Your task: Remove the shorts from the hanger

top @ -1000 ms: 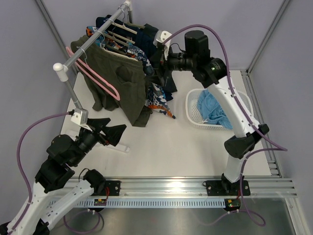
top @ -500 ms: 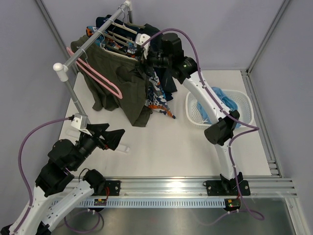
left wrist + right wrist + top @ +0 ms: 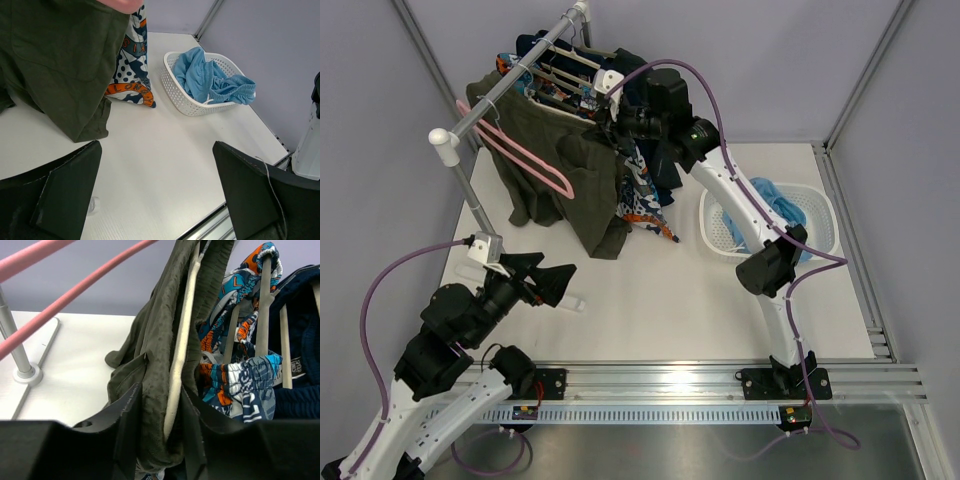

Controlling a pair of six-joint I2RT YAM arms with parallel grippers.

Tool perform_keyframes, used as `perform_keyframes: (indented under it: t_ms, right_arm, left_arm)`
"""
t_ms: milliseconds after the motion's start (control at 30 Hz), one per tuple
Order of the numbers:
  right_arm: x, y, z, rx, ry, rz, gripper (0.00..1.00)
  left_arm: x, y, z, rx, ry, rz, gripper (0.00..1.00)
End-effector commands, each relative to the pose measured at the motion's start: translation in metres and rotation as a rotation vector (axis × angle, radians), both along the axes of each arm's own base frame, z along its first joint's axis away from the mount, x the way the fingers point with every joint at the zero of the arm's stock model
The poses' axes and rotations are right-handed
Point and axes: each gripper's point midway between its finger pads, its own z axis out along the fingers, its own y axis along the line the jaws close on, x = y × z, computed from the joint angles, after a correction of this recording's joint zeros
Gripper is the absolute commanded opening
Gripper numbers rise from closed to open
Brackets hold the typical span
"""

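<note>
Shorts (image 3: 588, 195) on hanger (image 3: 178, 360), blue cloth (image 3: 205, 80) in basket (image 3: 172, 86)

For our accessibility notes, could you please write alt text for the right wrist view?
The right gripper closes on the olive shorts draped over a cream hanger. Patterned blue-and-orange shorts and a navy garment hang to the right; a pink hanger crosses the upper left.

white arms (image 3: 732, 196), black joints (image 3: 772, 264), purple cables (image 3: 366, 298)

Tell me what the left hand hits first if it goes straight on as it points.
Most likely the right arm, or else the wall beyond; the left hand points nearly level above the table, though depth is unclear.
</note>
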Motion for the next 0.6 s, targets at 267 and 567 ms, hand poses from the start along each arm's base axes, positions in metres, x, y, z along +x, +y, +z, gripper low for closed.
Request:
perform_keyframes:
  t_ms: [267, 567]
  right_arm:
    - [-0.015, 0.009, 0.033, 0.088, -0.025, 0.045, 0.00]
    - [-0.032, -0.006, 0.103, 0.293, 0.052, 0.018, 0.00]
  left_arm:
    - [0.001, 0.003, 0.018, -0.030, -0.048, 0.016, 0.99]
    - [-0.001, 0.004, 0.025, -0.052, -0.063, 0.016, 0.99]
